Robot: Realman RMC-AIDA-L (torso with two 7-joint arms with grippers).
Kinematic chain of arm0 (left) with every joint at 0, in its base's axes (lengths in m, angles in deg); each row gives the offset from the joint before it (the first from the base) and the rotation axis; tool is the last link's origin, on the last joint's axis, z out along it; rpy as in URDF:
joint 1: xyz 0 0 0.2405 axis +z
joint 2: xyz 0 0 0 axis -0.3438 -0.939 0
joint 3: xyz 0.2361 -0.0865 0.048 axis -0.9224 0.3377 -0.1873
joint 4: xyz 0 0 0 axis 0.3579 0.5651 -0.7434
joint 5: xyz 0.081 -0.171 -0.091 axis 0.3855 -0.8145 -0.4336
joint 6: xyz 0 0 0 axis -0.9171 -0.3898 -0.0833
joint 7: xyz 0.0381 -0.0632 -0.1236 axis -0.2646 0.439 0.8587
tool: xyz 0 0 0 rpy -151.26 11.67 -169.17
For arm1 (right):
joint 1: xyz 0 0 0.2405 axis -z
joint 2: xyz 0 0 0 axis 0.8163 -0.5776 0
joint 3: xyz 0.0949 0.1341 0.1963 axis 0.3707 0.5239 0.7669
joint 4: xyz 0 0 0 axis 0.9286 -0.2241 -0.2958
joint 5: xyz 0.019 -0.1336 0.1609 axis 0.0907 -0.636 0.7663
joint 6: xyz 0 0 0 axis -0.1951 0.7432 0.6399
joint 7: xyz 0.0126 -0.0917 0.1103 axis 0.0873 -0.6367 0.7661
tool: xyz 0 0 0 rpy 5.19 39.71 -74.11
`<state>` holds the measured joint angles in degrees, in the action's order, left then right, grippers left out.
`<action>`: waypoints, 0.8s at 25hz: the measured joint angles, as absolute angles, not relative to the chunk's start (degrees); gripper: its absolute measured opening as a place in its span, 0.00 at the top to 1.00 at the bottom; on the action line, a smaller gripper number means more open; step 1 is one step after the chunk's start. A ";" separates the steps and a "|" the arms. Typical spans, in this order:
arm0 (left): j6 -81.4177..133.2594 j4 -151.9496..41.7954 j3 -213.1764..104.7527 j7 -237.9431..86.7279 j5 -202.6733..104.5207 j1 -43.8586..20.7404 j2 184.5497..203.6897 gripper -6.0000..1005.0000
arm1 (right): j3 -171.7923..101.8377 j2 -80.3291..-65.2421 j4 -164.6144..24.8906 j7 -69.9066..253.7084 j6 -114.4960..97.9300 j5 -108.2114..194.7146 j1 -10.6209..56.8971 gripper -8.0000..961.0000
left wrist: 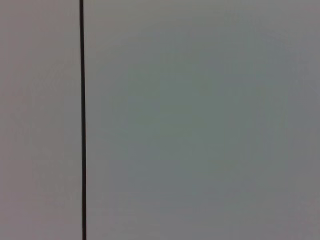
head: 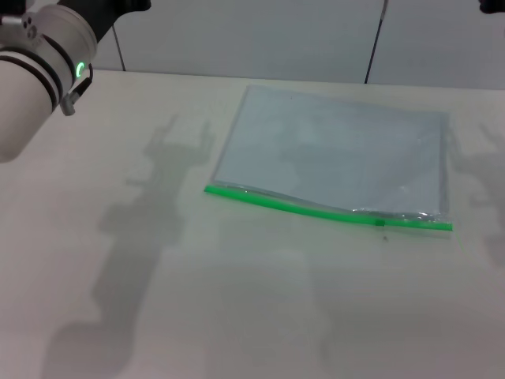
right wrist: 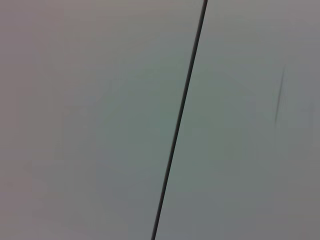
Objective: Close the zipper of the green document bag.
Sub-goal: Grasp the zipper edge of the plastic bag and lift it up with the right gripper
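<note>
Green document bag [head: 331, 154]: flat, translucent grey-blue plastic rectangle, lying toward the worktop's [head: 158, 300] far right area. Zipper [head: 316, 209]: thin bright green strip along the bag's near long edge, slightly wavy. Left arm [head: 39, 63]: white, raised over the far left corner, claw part open; the right claw is not visible, state cannot be told.

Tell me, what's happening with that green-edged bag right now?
Right gripper out of sight, left arm raised far left. Green document bag flat on table, untouched. Zipper along near edge. Nothing in the way.
</note>
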<state>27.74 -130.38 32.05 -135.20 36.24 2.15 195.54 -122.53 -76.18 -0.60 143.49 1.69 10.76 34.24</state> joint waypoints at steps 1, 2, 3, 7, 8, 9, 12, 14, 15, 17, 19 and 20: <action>27.74 -130.35 32.05 -135.20 36.24 2.14 195.56 0.40 | -122.54 -76.18 -0.69 143.49 1.69 10.76 34.21 0.42; 27.74 -130.33 32.06 -135.20 36.23 2.13 195.56 0.40 | -122.53 -76.18 -0.79 143.49 1.69 10.76 34.16 0.42; 27.74 -130.31 32.08 -135.17 36.23 2.13 195.56 0.40 | -122.54 -76.18 -0.82 143.49 1.69 10.76 34.11 0.42; 27.74 -130.25 32.12 -135.05 36.23 2.10 195.57 0.40 | -122.53 -76.18 -0.84 143.49 1.69 10.76 34.06 0.42; 27.74 -130.24 32.12 -135.04 36.23 2.10 195.57 0.40 | -122.54 -76.18 -0.84 143.49 1.69 10.76 34.06 0.42; 27.74 -130.24 32.12 -135.03 36.23 2.09 195.57 0.40 | -122.53 -76.18 -0.84 143.49 1.69 10.76 34.06 0.42; 27.74 -130.22 32.20 -134.96 36.23 2.09 195.57 0.40 | -122.54 -76.18 -0.84 143.49 1.69 10.76 34.06 0.42; 27.74 -130.22 32.21 -134.96 36.23 2.09 195.57 0.40 | -122.53 -76.18 -0.84 143.49 1.69 10.76 34.06 0.42; 27.74 -130.23 32.21 -134.95 36.23 2.09 195.57 0.40 | -122.54 -76.18 -0.84 143.49 1.69 10.76 34.06 0.42; 27.74 -130.22 32.25 -134.90 36.23 2.09 195.57 0.40 | -122.69 -76.18 -0.80 143.49 1.69 10.76 34.06 0.42; 27.74 -130.19 32.31 -134.88 36.23 2.15 195.57 0.40 | -123.16 -76.18 -0.53 143.49 1.68 10.76 34.06 0.42; 27.74 -130.17 32.34 -134.92 36.26 2.20 195.57 0.40 | -123.45 -76.17 -0.41 143.49 1.67 10.76 34.06 0.42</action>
